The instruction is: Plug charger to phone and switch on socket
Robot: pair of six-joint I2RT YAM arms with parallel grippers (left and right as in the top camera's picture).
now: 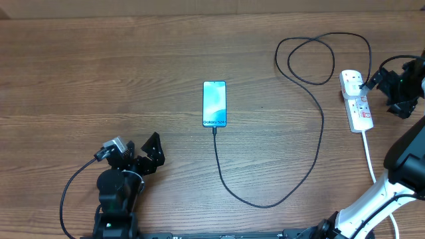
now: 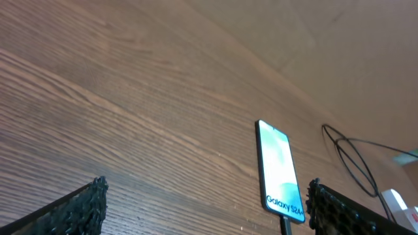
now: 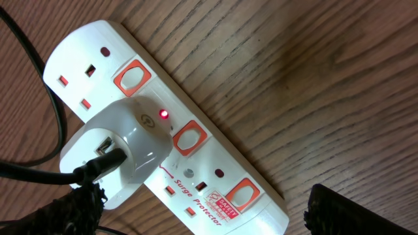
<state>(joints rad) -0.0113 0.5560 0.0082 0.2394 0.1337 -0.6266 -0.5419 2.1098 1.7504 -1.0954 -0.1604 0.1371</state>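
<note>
**The phone looks plugged in, and a red light glows**

We see the phone [image 1: 214, 104] lying flat in the middle of the overhead picture, screen up. The thin black charger cable [image 3: 39, 172] meets its lower edge. From there it swings down in a big curve, then climbs to the upper right and makes loops. It ends at a white adapter [image 3: 127, 153].

There are no boxes or bowls here. Only the slots of the socket strip [image 1: 356, 99], at the right edge, hold anything. The adapter sits in the middle slot, and the end slot is empty. A small red light [image 3: 163, 115] glows beside the adapter, so we think that switch is already on.

The left jaws are spread wide at the lower left, well apart from the phone, and hold nothing. The right jaws are spread too. They hover just beside the strip and pinch nothing.

The cable is soft and floppy, so we would hold it by the stiff little plug. The phone is slim and smooth and may slide on the table [image 1: 99, 66]. The strip looks light, so a switch [image 3: 186, 138] wants a straight push down.
</note>
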